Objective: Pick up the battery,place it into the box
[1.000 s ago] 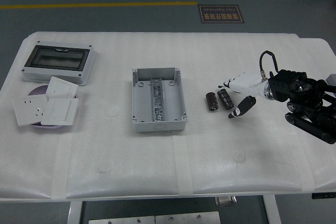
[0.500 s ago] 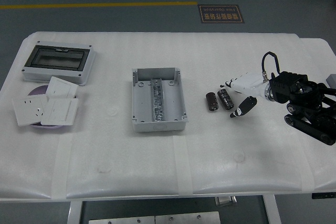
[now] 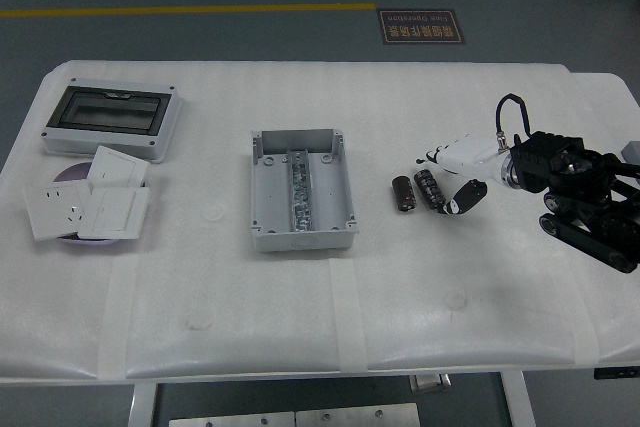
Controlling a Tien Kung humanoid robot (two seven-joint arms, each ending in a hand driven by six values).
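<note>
Two black cylindrical batteries lie side by side on the white table, right of centre: the left battery [image 3: 402, 193] and the right battery [image 3: 429, 189]. The grey open-topped box [image 3: 300, 238] stands at the table's middle, a metal rail along its floor. My right hand [image 3: 437, 184] reaches in from the right edge. Its white fingers [image 3: 441, 157] hover just behind the right battery, and its black thumb [image 3: 462, 196] sits close against that battery's right side. The hand is open around the battery, which still rests on the table. My left arm is out of view.
A grey enclosure with a dark window [image 3: 110, 119] stands at the back left. In front of it, white switch and socket plates [image 3: 88, 205] are stacked on a purple dish. A grey object [image 3: 632, 150] shows at the right edge.
My right thumb has swung up and left, closing in on the right battery. The white fingers have shifted only slightly, and both batteries lie where they were.
</note>
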